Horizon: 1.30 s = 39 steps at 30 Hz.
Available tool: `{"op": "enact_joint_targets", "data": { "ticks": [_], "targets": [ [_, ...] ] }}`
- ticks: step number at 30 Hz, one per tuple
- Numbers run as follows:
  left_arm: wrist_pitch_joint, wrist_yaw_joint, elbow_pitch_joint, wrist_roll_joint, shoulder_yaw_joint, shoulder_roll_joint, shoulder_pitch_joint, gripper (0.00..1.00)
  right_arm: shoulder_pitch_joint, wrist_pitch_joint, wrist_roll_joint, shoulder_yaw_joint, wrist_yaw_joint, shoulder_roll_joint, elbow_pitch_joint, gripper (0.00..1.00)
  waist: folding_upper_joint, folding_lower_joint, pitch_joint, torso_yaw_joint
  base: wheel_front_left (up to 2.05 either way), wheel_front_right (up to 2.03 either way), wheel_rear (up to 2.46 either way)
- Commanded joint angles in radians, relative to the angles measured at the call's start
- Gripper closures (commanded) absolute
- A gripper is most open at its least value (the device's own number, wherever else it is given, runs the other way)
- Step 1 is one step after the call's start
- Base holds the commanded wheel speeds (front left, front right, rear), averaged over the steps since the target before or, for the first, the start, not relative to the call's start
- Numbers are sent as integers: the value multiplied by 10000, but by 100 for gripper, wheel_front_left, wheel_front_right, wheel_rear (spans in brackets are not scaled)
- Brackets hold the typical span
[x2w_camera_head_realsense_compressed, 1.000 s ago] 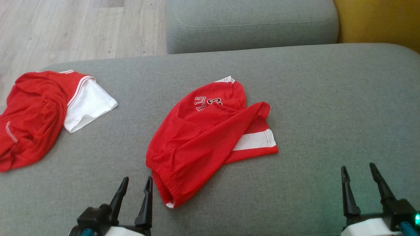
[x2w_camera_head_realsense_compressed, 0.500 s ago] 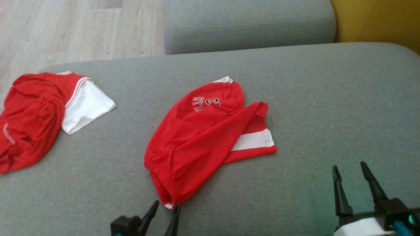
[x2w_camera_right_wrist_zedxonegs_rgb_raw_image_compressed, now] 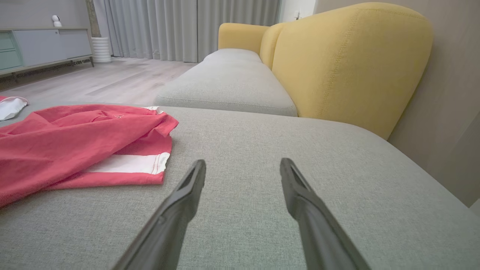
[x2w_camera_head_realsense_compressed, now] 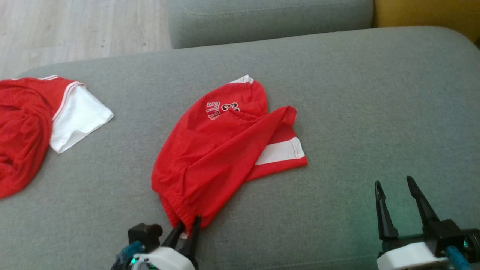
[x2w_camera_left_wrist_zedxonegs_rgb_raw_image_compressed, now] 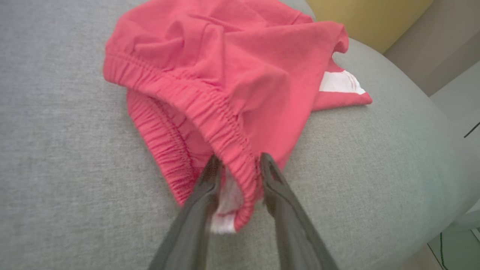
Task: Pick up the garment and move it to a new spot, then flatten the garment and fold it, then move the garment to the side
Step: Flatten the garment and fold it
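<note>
The garment [x2w_camera_head_realsense_compressed: 221,150], red shorts with a white stripe and white lettering, lies crumpled in the middle of the grey sofa cushion [x2w_camera_head_realsense_compressed: 375,93]. At its near end, my left gripper [x2w_camera_head_realsense_compressed: 189,221] is closing its fingers around the elastic waistband. The left wrist view shows the gathered waistband of the garment [x2w_camera_left_wrist_zedxonegs_rgb_raw_image_compressed: 225,67] lying between the open left gripper [x2w_camera_left_wrist_zedxonegs_rgb_raw_image_compressed: 240,161] fingertips. My right gripper [x2w_camera_head_realsense_compressed: 393,181] hovers open at the lower right, over bare cushion and apart from the cloth. In the right wrist view, the right gripper [x2w_camera_right_wrist_zedxonegs_rgb_raw_image_compressed: 243,162] has the garment [x2w_camera_right_wrist_zedxonegs_rgb_raw_image_compressed: 75,138] off to its left.
A second red and white garment [x2w_camera_head_realsense_compressed: 30,120] lies at the cushion's left end. Another grey cushion [x2w_camera_head_realsense_compressed: 262,18] sits behind, with a yellow backrest [x2w_camera_head_realsense_compressed: 427,15] at the far right. Wooden floor [x2w_camera_head_realsense_compressed: 75,30] lies beyond the left edge.
My left gripper moved right to the garment's near end and began closing around the waistband. The head camera has shifted, so the whole scene sits further left and higher. The right gripper stays open.
</note>
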Motion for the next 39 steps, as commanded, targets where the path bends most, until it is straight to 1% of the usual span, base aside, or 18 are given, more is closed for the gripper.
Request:
{"op": "enact_joint_targets", "data": {
  "ticks": [1, 2, 3, 5, 9, 10, 12, 15, 17, 22, 23, 25, 26, 27, 28, 34, 36, 39],
  "targets": [
    [-92, 24, -195, 8, 180, -37, -535, 55, -428, -110, 64, 230, -7, -86, -329, 0, 0, 0, 66, -88, 0, 0, 0],
    [-158, -7, -191, -67, 128, -37, -637, 82, -448, -110, 78, 242, -7, -86, -333, 0, 0, 0, 99, -135, 0, 0, 0],
    [-229, -35, -217, -213, 103, -37, -726, 100, -458, -110, 86, 246, -7, -86, -336, 0, 0, 0, 122, -165, 0, 0, 0],
    [-353, -75, -350, -443, 79, -37, -929, 100, -472, -110, 108, 237, -7, -86, -332, 0, 0, 0, 159, -207, 0, 0, 0],
    [-513, -76, -949, -1484, 372, -38, -1338, 100, -495, -110, 128, 255, -7, -86, -327, 0, 0, 0, 237, -257, 0, 0, 0],
    [-525, -14, -1076, -1820, 546, -38, -1433, 100, -506, -110, 129, 271, -7, -86, -327, 0, 0, 0, 271, -271, 0, 0, 0],
    [-465, 351, -1104, -2089, 1095, 153, -1853, 100, -568, -110, 153, 312, -7, -86, -343, 0, 0, 0, 412, -282, 0, 0, 0],
    [-222, 782, -509, -2216, 1613, 497, -2307, 100, -639, -110, 173, 397, -7, -86, -308, 0, 0, 0, 596, -292, 0, 0, 0],
    [-150, 944, 57, -2170, 1787, 733, -2645, 100, -725, -110, 178, 487, -7, -86, -281, 0, 0, 0, 733, -332, 0, 0, 0],
    [46, 777, 1408, -2018, 1688, 1115, -3167, 100, -903, -110, 187, 637, -7, -85, -172, 0, 0, 0, 889, -464, 0, 0, 0],
    [31, 685, 1587, -2037, 1667, 1131, -3201, 98, -913, -110, 194, 623, -7, -85, -144, 0, 0, 0, 890, -483, 0, 0, 0],
    [-23, 558, 1837, -2057, 1627, 1141, -3209, 58, -909, -110, 207, 590, -7, -85, -103, 0, 0, 0, 848, -494, 0, 0, 0],
    [-44, 516, 1934, -2057, 1602, 1146, -3189, 35, -880, -110, 219, 551, -7, -85, -85, 0, 0, 0, 803, -475, 0, 0, 0],
    [-72, 491, 2013, -2009, 1548, 1169, -3163, 8, -837, -110, 229, 512, -7, -85, -67, 0, 0, 0, 751, -447, 0, 0, 0],
    [-102, 467, 2070, -1975, 1502, 1180, -3128, 0, -793, -110, 236, 480, -7, -85, -43, 0, 0, 0, 697, -414, 0, 0, 0],
    [-466, 383, 1633, -2145, 1605, 1016, -2633, 0, -621, -111, 276, 457, -7, -85, 79, 0, 0, 0, 313, -205, 0, 0, 0],
    [-562, 426, 1260, -2130, 1630, 998, -2318, 0, -566, -111, 282, 453, -7, -85, 84, 0, 0, 0, 186, -118, 0, 0, 0],
    [-694, 643, 521, -1979, 1693, 1004, -1729, 0, -480, -111, 270, 467, -7, -85, 73, 0, 0, 0, 65, 1, 0, 0, 0]
  ]
}}
